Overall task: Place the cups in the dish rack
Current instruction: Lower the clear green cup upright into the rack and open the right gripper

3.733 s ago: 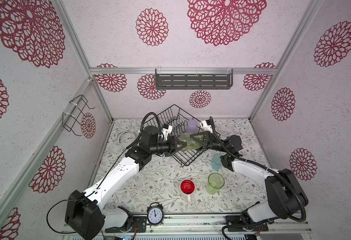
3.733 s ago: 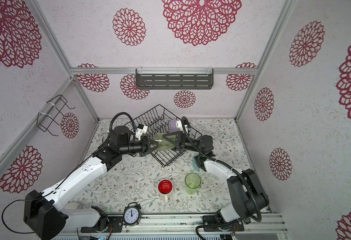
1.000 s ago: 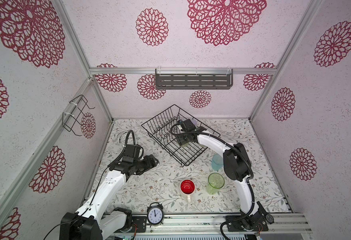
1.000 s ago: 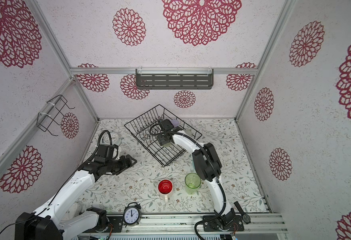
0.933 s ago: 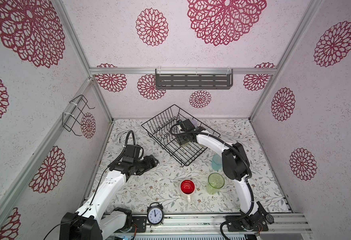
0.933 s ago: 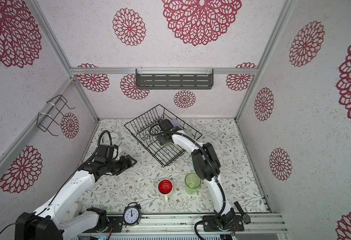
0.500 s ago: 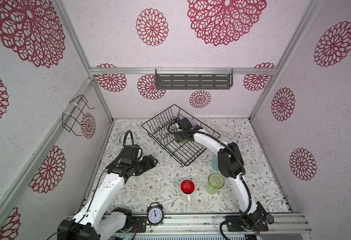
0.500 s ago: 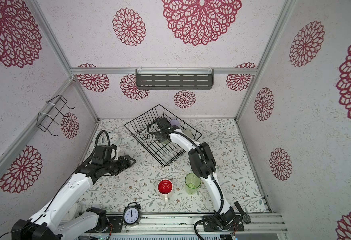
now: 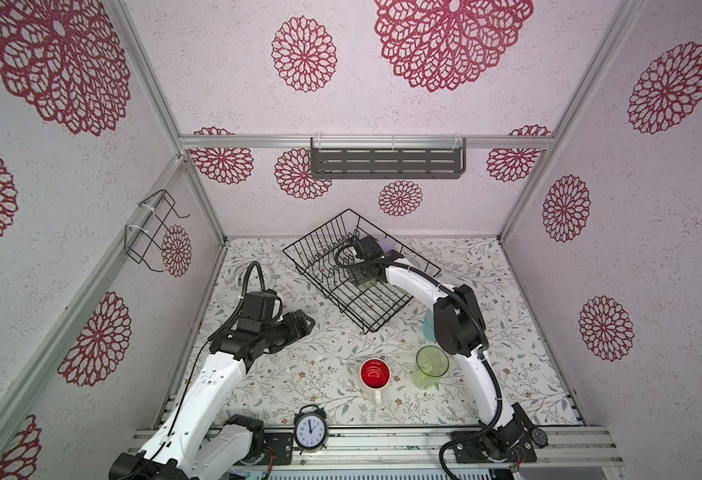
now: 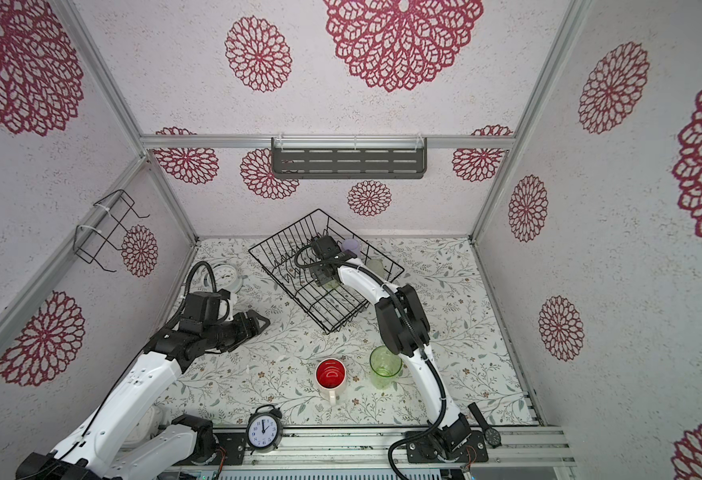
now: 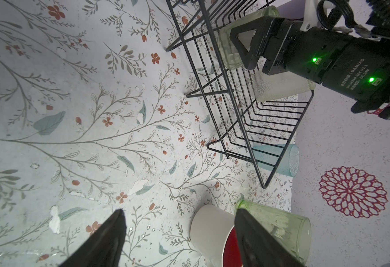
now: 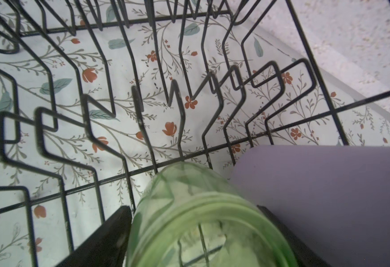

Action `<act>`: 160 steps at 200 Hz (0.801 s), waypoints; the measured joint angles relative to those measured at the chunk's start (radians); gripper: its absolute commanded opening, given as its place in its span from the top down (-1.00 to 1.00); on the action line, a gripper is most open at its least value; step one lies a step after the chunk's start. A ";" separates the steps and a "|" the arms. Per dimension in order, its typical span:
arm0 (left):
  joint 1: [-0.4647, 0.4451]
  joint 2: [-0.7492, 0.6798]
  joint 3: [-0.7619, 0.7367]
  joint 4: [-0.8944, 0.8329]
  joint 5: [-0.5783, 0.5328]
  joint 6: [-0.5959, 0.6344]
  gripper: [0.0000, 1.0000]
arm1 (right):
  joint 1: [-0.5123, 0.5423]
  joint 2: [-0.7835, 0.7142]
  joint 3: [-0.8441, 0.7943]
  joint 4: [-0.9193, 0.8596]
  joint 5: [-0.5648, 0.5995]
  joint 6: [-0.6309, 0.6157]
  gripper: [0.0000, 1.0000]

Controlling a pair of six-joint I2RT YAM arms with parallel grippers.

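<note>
Placement step, third cup going into the rack. Lower left of a top view, left gripper (image 9: pixel 305 325) hangs over bare table (image 9: pixel 266 374) with jaws spread wide and nothing between them. It looks idle.

Centre of the frame is the dish rack (image 9: pixel 316 232). Down inside it is the right gripper (image 9: pixel 359 277), with the green tumbler (image 12: pixel 196 219) between its jaws. The tumbler's mouth faces the wrist view and its base is down at the floor wires, short of the tines. The jaws sit right at the cup wall on both sides. I can't tell from that view whether they're clamping or have let go.

The lilac tumbler (image 12: pixel 316 185) is just beside the green one, touching or nearly. The pale tumbler (image 10: pixel 376 266) is in the rack right of the right arm (image 9: pixel 411 282).

Not loaded yet, lower centre-right on the table: white mug (image 9: pixel 375 374), second green tumbler (image 9: pixel 431 365) and light-blue tumbler (image 11: pixel 275 159). The blue one is half hidden behind the arm in the top views.

Next move, my read: spread fully and back straight out along the cup axis, so it neither drags nor knocks the lilac one. Then fetch the blue.
</note>
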 measured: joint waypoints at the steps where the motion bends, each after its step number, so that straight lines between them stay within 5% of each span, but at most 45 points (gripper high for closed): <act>1: 0.000 0.000 0.000 0.000 0.000 0.000 -0.56 | 0.000 0.000 0.000 0.000 0.000 0.000 -0.76; 82: 0.000 -0.009 0.001 -0.037 0.000 -0.005 -0.55 | 0.000 -0.096 -0.029 -0.035 -0.047 0.011 -0.78; 132: 0.000 -0.079 -0.023 0.035 0.074 -0.031 -0.51 | 0.003 -0.377 -0.231 -0.027 -0.132 0.055 -0.80; 140: 0.000 -0.095 -0.032 0.054 0.096 -0.037 -0.50 | 0.005 -0.432 -0.277 -0.017 -0.133 0.066 -0.96; 160: -0.018 -0.125 -0.039 0.092 0.137 -0.042 -0.50 | 0.010 -0.579 -0.431 0.046 -0.114 0.087 -0.98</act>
